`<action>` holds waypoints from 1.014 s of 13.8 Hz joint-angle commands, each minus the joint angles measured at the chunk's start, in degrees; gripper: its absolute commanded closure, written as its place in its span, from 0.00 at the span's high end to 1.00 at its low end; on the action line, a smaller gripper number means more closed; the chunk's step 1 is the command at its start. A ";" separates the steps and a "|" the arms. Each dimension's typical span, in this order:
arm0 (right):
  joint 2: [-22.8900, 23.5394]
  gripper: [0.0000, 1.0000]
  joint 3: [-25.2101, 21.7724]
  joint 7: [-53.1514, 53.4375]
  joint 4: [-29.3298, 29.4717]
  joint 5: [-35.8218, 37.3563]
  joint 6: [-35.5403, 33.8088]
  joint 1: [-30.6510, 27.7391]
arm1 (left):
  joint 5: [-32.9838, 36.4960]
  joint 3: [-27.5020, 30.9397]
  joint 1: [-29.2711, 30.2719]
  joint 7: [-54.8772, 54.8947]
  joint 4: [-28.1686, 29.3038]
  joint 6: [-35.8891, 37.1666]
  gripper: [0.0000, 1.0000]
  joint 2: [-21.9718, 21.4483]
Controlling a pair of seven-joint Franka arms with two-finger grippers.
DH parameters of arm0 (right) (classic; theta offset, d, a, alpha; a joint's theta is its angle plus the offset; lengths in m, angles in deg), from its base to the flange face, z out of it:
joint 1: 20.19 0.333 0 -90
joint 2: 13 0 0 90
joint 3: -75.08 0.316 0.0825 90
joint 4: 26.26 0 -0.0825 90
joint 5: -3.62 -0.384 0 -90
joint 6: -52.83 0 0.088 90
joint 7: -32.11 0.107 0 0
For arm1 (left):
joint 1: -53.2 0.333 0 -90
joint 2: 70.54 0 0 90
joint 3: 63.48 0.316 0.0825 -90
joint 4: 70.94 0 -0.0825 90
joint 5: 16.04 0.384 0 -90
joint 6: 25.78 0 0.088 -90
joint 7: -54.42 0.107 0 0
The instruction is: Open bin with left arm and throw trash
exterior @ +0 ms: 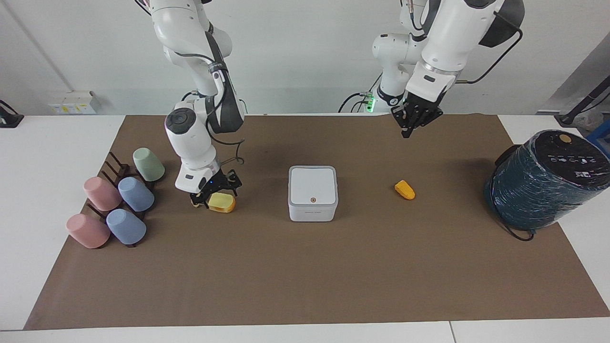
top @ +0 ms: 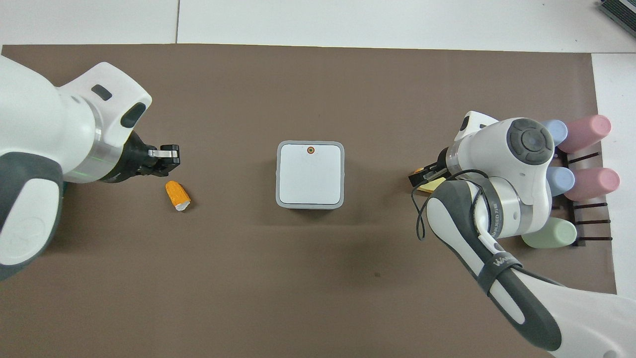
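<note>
A white table (exterior: 43, 157) carries a brown mat (exterior: 305, 276) that covers most of its top.

At the mat's middle stands a white square bin (exterior: 312, 193), lid down. Toward the left arm's end lies an orange wedge (exterior: 405, 189); a dark-teal wrapped cylinder (exterior: 543, 178) stands at that end's mat edge.

Toward the right arm's end lie a yellow half-round chunk (exterior: 222, 202) and, just beside it, a pale lump (exterior: 195, 204). A dark rack (exterior: 116, 169) with pastel cups (exterior: 136, 194) sits at that end's mat edge.

Pale yellow lump (exterior: 194, 203) mostly hidden — right gripper (exterior: 217, 193) covers it
</note>
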 commanded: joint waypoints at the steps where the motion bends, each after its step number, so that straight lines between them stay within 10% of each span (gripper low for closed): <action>1: -1.42 1.00 -0.16 11.85 -1.68 -0.76 2.39 0.82 | -1.52 0.87 -3.90 -9.54 2.14 -5.52 0.00 1.28; 13: 0.07 1.00 -0.34 14.43 -6.78 0.38 6.78 0.73 | -4.86 0.87 -13.06 -31.12 3.11 -31.45 0.00 13.94; 14: 0.33 0.88 -0.34 14.43 -6.78 0.38 6.78 0.65 | -4.86 0.87 -13.41 -31.20 2.93 -32.42 0.00 15.25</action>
